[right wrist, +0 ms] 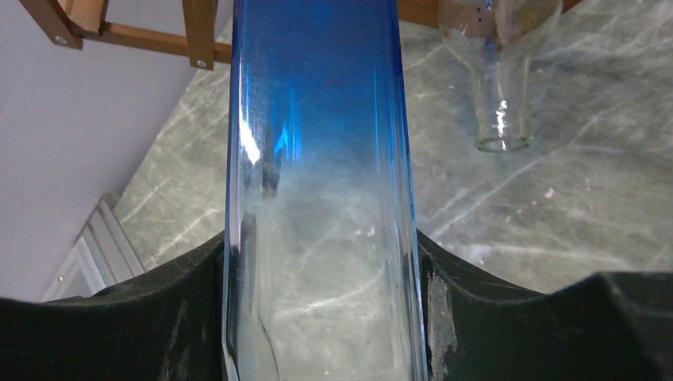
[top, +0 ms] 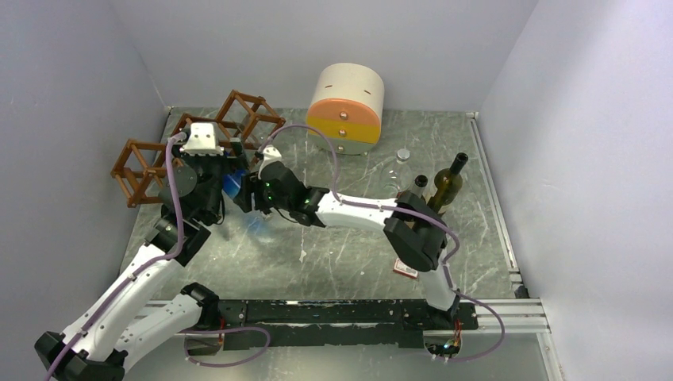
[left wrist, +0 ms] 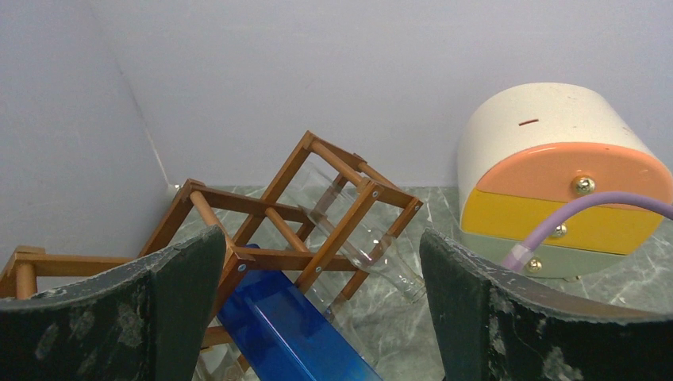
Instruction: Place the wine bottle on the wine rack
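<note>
The reddish-brown wine rack [top: 238, 119] stands at the far left; it also shows in the left wrist view [left wrist: 317, 214]. My right gripper [top: 248, 194] is shut on a blue-and-clear wine bottle [right wrist: 317, 198], whose blue end [left wrist: 286, 325] reaches into a lower cell of the rack. A clear bottle [left wrist: 357, 238] lies in another cell, its neck [right wrist: 500, 95] sticking out. My left gripper [top: 210, 155] is open and empty, just in front of the rack above the blue bottle. A dark green-brown bottle [top: 446, 184] stands at the right.
A round cream-and-orange drawer cabinet [top: 348, 107] stands at the back centre. A clear bottle with a pale top stands near it. A second dark bottle top [top: 420, 182] shows by the right arm, and a small red-and-white item [top: 405, 271] lies near its base. Walls close in on three sides.
</note>
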Controlling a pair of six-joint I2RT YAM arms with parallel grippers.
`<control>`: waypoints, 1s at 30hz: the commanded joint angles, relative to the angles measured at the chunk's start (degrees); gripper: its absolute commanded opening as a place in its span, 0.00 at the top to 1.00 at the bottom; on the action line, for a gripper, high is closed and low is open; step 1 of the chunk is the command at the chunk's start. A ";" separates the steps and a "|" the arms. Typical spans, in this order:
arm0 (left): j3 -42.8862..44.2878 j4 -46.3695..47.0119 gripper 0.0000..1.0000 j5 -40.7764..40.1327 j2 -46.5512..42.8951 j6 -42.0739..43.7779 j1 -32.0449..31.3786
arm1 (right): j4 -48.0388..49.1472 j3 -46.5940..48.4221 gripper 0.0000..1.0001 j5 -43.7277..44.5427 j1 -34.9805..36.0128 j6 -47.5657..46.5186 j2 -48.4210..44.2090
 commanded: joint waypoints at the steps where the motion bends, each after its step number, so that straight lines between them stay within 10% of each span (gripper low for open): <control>1: -0.63 3.04 0.04 -2.81 -0.41 0.15 0.53 | 15.80 5.50 1.00 0.99 -1.62 3.36 0.67; 11: -0.96 3.46 0.04 -3.78 -0.87 -0.47 1.49 | 13.73 13.98 1.00 -1.33 -3.44 3.56 8.73; 30: -0.77 3.06 0.04 -3.39 -0.78 -0.59 2.24 | 3.65 34.18 0.60 2.17 -4.45 6.01 22.99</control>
